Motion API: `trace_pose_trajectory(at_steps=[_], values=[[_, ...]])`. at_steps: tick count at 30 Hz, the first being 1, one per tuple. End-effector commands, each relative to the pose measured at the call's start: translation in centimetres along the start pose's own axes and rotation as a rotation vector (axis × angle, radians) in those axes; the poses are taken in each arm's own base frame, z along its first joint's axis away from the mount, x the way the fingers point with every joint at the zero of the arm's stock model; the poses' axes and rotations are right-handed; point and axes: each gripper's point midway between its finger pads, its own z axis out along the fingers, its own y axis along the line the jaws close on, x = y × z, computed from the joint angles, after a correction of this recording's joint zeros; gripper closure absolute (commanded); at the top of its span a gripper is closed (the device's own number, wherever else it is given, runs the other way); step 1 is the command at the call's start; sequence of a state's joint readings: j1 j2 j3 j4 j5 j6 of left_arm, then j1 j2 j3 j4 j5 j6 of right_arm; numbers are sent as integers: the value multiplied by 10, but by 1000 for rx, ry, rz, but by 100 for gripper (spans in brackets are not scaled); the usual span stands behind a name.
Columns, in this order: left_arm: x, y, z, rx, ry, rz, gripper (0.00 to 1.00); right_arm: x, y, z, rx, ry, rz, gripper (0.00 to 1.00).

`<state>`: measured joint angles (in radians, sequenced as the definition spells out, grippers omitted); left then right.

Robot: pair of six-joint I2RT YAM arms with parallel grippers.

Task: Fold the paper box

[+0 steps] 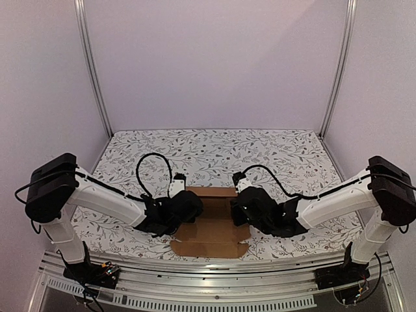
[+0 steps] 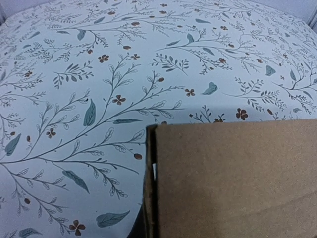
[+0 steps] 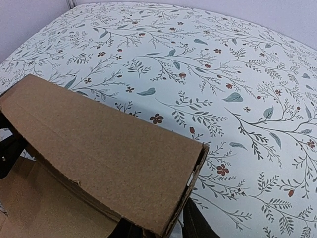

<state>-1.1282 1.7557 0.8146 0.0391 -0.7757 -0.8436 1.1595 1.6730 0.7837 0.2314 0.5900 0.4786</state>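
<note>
The paper box (image 1: 213, 231) is a brown cardboard sheet lying at the near middle of the table, its two side panels raised. My left gripper (image 1: 188, 207) is at its left side. In the left wrist view the doubled left wall (image 2: 149, 188) runs straight into the left gripper (image 2: 148, 233), which is shut on it; only a dark sliver of one finger (image 2: 132, 231) shows. My right gripper (image 1: 239, 207) is at the right side. There the folded right panel (image 3: 109, 158) lies between its dark fingers (image 3: 199, 224). The right gripper (image 3: 163, 229) straddles the panel's edge, with a thin gap still showing.
The table is covered with a white cloth printed with leaves and flowers (image 1: 214, 153). Pale walls and two metal posts (image 1: 94, 71) enclose the back. A metal rail (image 1: 214, 266) runs along the near edge by the arm bases.
</note>
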Motion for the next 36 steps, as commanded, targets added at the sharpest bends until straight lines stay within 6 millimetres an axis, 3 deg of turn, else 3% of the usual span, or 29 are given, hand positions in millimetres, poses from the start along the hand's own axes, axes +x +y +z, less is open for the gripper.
trace_pose_trajectory(at_steps=[1, 16, 28, 36], values=[[-11, -15, -3, 41, -12, -46, 100, -2, 12, 5, 9, -23, 38, 75], [-1, -11, 1, 18, 10, -53, 100, 5, 35, 21, 57, -59, 54, 100], [0, -20, 4, 35, 23, -40, 100, 9, 41, 23, 56, -65, 76, 100], [4, -18, 6, 8, 45, -12, 78, 1, 39, 19, 70, -88, 75, 100]])
